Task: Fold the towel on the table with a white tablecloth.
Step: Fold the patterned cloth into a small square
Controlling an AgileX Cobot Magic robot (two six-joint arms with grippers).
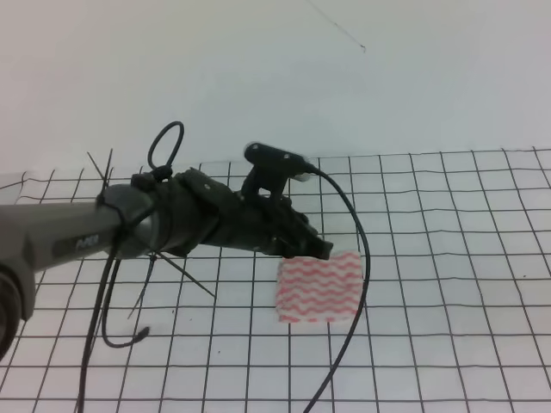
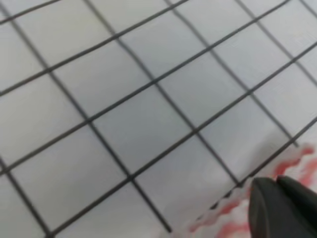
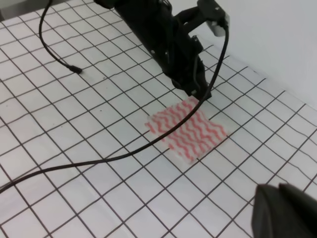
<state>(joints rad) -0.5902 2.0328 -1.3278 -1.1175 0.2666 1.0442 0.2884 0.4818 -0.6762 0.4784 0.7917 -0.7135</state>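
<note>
Left arm stretched low over the gridded table, tip at towel's edge.
Left gripper meets the towel lying flat on the table with a white tablecloth; jaw state unreadable. Right gripper held off to the side, state unclear.

The grid-printed table with a white tablecloth bears the striped towel.

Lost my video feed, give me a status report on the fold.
Left gripper down at the towel's far edge, jaw state unclear. Right gripper back, off the towel. Towel flat on the table. Loose black cable crosses the towel.
</note>
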